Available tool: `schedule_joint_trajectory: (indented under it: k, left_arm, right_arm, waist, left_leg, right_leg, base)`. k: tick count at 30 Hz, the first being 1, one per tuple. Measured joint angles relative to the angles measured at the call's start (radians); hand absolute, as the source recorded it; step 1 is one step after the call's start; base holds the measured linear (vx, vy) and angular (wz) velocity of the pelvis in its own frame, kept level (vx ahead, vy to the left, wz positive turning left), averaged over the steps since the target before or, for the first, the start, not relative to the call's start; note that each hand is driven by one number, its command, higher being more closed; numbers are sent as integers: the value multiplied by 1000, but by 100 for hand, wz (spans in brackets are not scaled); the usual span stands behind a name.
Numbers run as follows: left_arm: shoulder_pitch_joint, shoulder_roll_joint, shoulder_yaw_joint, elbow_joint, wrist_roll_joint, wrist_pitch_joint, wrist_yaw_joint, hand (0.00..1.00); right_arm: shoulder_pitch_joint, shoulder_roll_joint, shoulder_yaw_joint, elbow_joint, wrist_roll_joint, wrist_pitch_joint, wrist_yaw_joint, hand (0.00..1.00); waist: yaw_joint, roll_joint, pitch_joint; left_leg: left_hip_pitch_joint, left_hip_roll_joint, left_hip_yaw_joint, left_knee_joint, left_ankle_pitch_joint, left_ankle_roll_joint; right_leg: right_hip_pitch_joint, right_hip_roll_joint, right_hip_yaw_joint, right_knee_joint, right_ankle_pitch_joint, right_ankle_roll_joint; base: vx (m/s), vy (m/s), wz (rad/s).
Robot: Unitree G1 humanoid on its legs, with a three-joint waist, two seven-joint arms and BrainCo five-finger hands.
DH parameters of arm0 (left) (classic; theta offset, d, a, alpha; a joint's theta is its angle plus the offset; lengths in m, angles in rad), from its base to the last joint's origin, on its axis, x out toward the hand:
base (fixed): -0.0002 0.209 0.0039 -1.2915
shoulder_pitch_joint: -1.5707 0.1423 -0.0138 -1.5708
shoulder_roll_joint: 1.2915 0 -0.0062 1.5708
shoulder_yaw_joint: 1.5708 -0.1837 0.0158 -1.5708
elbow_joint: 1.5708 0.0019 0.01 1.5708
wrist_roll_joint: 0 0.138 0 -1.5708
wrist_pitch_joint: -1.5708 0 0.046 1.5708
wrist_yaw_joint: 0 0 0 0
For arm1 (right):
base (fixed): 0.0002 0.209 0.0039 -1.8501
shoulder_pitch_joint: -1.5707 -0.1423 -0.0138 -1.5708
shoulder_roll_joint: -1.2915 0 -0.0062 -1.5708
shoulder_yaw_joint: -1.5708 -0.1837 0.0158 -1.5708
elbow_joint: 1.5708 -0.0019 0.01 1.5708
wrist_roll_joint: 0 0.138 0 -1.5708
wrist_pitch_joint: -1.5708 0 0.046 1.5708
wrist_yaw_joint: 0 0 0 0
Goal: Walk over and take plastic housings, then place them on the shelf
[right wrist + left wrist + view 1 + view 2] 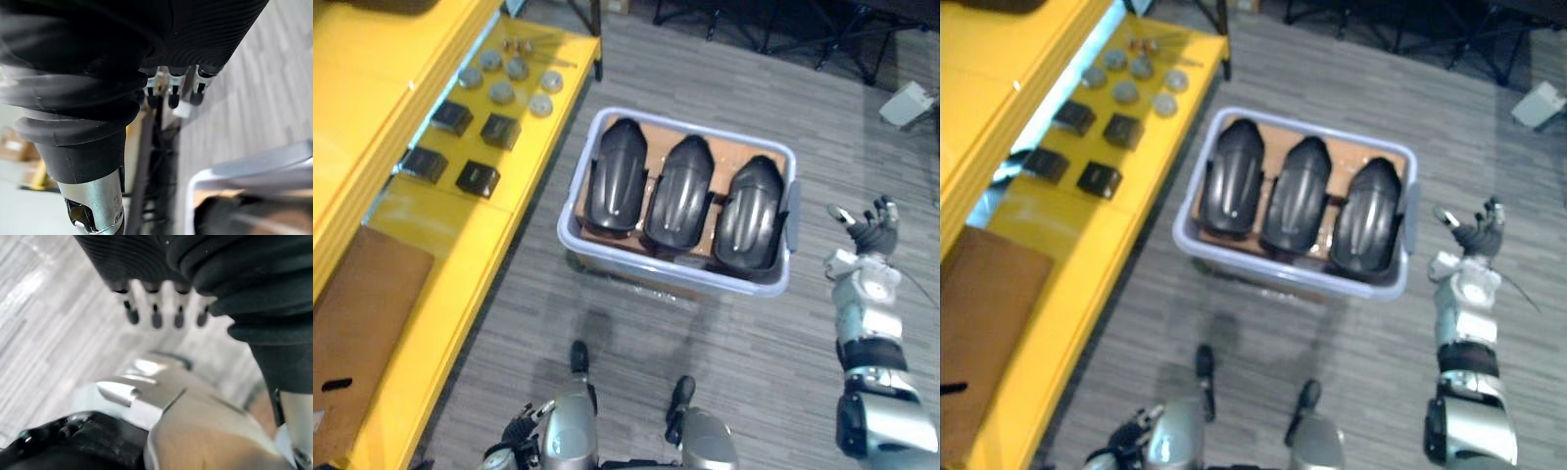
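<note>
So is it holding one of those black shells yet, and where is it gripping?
Nothing is held. All three plastic housings lie in the bin. The right hand is open beside it, and the left hand is open and low.

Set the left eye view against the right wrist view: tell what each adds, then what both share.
Left eye view adds the yellow shelf with small black boxes and grey discs, and all three black plastic housings. Right wrist view adds blurred brown boxes far off. Both share the right hand, open, the bin and the grey floor.
</note>
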Motion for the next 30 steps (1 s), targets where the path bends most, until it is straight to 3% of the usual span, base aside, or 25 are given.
schedule_joint_trajectory:
  k: [2,10,20,25,28,30]
  left_arm:
    - [-21,0,-8,8,-1,-17,-4,0]
    - [-84,0,-50,49,-50,-44,-29,0]
    - [-128,-13,-119,71,-128,-72,-31,0]
    - [-134,-21,-124,81,-137,-91,-33,0]
    - [-157,-30,-133,88,-165,-93,-34,0]
    - [-168,-45,-142,87,-177,-104,-35,0]
  right_arm:
    - [-64,-35,13,79,-1,29,-40,0]
    - [-203,-111,48,236,22,87,-126,0]
    - [-252,-160,75,309,21,151,-146,0]
    - [-272,-168,89,325,17,190,-146,0]
    - [-293,-197,100,350,11,209,-146,0]
    - [-305,-229,113,356,6,223,-146,0]
  waist:
    - [18,4,5]
    - [31,47,42]
    - [46,110,83]
    - [50,114,84]
    - [64,135,94]
    - [73,165,99]
  left_leg:
    - [-39,-1,-9,22,0,0]
    - [-158,-2,-46,90,-9,13]
    - [-221,-6,-60,104,-2,18]
    - [-237,-12,-63,106,0,18]
    - [-253,-16,-67,108,3,19]
    - [-282,-24,-81,123,4,19]
  right_leg:
    - [-26,-1,-4,13,-1,-2]
    - [-115,-3,-17,59,-12,-19]
    - [-206,-21,-9,147,-43,-24]
    - [-237,-35,-8,188,-63,-23]
    - [-256,-42,-14,209,-74,-25]
    - [-286,-54,-22,246,-91,-21]
  base:
    - [9,20,14]
    - [-19,25,10]
    - [-13,12,1]
    - [17,-5,4]
    - [-3,-3,4]
    - [-22,-4,19]
